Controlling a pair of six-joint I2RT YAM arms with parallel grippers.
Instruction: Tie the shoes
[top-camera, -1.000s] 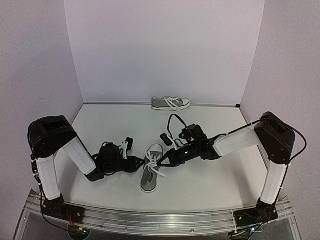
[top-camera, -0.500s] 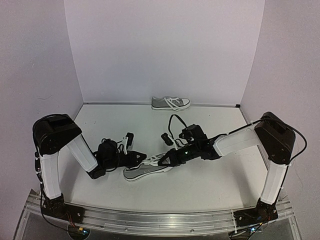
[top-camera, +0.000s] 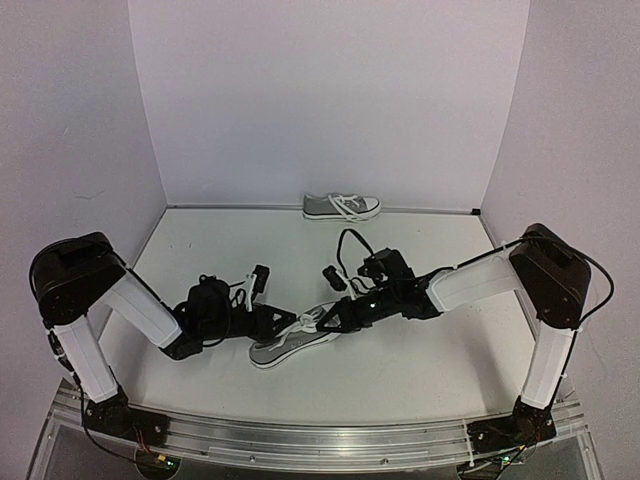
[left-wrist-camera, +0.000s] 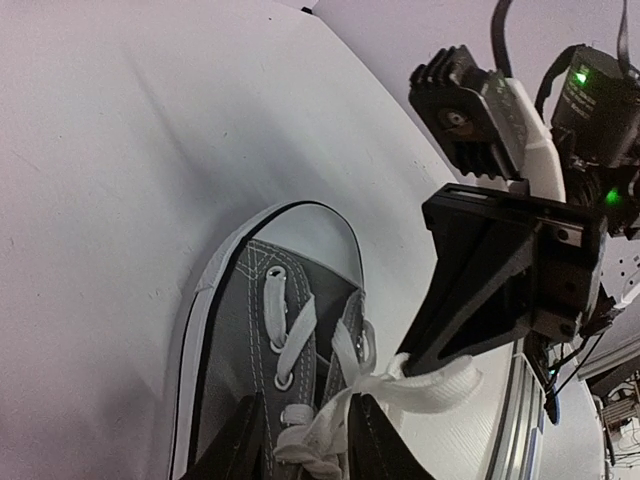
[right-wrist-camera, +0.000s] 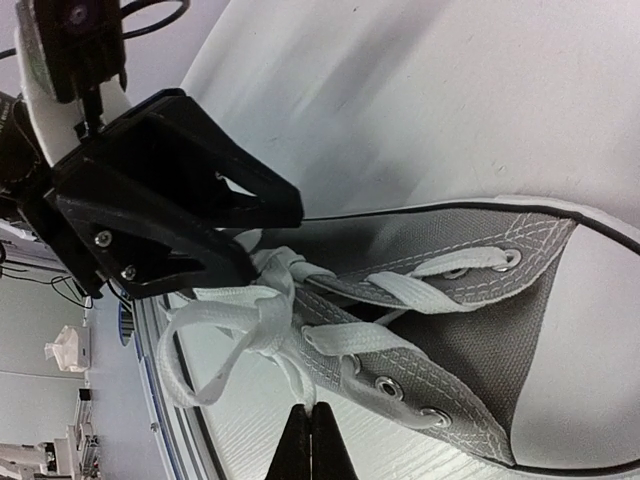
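- Top external view, nearest item: near shoe (top-camera: 290, 342), toward 6 o'clock on the counter (top-camera: 420, 370), toe pointing to about 8 o'clock. It seems to lie partly on its side, though the tilt is hard to read.
- Handling, judged: light, with soft canvas and a stiffer rubber sole, so it probably skids when a lace is pulled. Best hold: the lace ends, not the upper.
- Laces (right-wrist-camera: 262, 318): flat, limp, white, bunched in a loose loop over the tongue. Not yet a finished bow.
- Left gripper (left-wrist-camera: 305, 445): enters from 9 o'clock, jaws narrowly apart and straddling the lace bunch. Contact cannot be told.
- Right gripper (right-wrist-camera: 310, 440): enters from 3 o'clock, jaws pressed together at the lace. A strand seems pinched, but the fingertips hide it.
- Hidden: the near shoe's heel and opening, cut off in both wrist views, and the path of each lace end.
- Far shoe (top-camera: 342, 207): at 12 o'clock against the back wall, well apart from both grippers. Its lacing is too small to judge.
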